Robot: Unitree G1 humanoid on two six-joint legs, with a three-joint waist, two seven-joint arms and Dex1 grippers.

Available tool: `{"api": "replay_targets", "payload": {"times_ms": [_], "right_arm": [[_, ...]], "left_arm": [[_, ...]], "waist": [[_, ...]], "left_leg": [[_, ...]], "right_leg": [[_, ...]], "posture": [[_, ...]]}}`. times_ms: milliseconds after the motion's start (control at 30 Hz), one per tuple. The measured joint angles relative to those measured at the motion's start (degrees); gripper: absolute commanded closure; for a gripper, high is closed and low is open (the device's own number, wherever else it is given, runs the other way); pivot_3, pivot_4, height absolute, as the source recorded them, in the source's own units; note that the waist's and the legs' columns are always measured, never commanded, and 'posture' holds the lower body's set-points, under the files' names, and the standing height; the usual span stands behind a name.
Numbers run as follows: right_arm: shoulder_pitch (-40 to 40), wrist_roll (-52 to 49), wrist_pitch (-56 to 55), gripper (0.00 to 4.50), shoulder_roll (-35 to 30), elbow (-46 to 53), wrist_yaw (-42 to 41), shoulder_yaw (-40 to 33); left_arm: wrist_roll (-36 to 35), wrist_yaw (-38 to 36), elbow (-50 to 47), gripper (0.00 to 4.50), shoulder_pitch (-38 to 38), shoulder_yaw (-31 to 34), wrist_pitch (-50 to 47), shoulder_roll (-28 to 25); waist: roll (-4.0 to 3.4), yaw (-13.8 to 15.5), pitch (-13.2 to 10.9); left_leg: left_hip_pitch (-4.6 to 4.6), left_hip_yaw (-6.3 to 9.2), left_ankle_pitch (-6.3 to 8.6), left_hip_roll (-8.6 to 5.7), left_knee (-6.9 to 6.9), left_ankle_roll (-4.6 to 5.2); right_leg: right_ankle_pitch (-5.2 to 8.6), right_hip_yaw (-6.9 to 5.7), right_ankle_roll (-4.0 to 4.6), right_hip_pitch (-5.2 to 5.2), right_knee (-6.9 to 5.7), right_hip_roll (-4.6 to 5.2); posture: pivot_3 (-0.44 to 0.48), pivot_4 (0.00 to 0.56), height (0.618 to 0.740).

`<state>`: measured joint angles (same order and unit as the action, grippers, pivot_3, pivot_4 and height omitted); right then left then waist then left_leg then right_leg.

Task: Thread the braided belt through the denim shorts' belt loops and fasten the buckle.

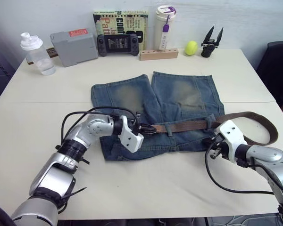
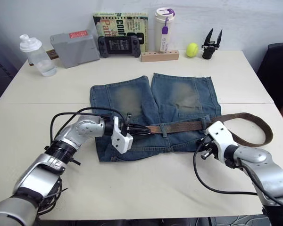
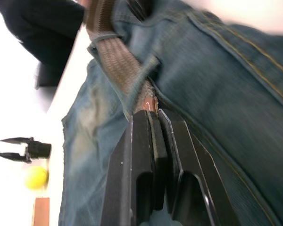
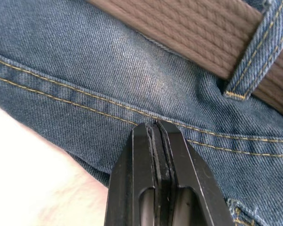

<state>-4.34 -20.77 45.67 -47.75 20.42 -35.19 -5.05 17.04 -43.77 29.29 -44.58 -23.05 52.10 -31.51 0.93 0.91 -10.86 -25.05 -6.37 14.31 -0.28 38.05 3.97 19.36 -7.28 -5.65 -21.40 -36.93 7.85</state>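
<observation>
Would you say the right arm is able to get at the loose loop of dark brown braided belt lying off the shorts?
Probably yes: the dark brown braided belt loops over bare table just beyond the right gripper, with nothing between them.

Cloth, webbing and matt black plastic

The denim shorts (image 4: 108,80) are coarse twill cloth with raised yellow stitching — faded in patches on the legs; the braided belt (image 4: 198,33) is ribbed woven webbing, matt and rough, under a denim belt loop (image 4: 247,56). The right gripper (image 4: 155,126) has smooth, matt black plastic fingers.

Pale table (image 1: 146,183) against a white wall (image 1: 254,19), dark chair (image 1: 278,70) beside it
</observation>
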Motion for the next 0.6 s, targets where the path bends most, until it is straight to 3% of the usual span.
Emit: {"api": "replay_targets", "payload": {"times_ms": [267,567,600], "right_arm": [[-4.28,1.00,2.24,4.46,-0.01,-3.87,-0.01,2.29],[-7.38,1.64,2.43,4.46,0.01,-5.71,-0.19,4.48],[-7.50,1.64,2.41,4.50,0.01,-5.74,-0.21,4.61]], "left_arm": [[-9.90,-7.19,-9.76,4.50,7.82,4.25,-12.04,-9.59],[-14.52,-10.71,-16.12,4.50,12.66,6.82,-22.82,-11.21],[-15.19,-11.30,-16.76,4.13,13.23,7.14,-23.92,-11.24]], "waist": [[0.65,-0.20,0.45],[0.68,-0.95,0.48],[0.68,-0.95,0.48]], "left_leg": [[0.11,0.08,0.31,-0.03,0.02,-0.29],[0.19,0.07,0.35,-0.03,0.01,-0.33],[0.19,0.07,0.35,-0.03,0.00,-0.33]], "right_leg": [[-0.01,-0.10,0.01,0.05,0.04,0.23],[0.00,-0.19,0.01,0.20,0.03,0.24],[0.00,-0.20,0.01,0.20,0.04,0.24]], "posture": [[0.000,0.150,0.696],[0.000,0.150,0.696],[0.000,0.150,0.696]]}}
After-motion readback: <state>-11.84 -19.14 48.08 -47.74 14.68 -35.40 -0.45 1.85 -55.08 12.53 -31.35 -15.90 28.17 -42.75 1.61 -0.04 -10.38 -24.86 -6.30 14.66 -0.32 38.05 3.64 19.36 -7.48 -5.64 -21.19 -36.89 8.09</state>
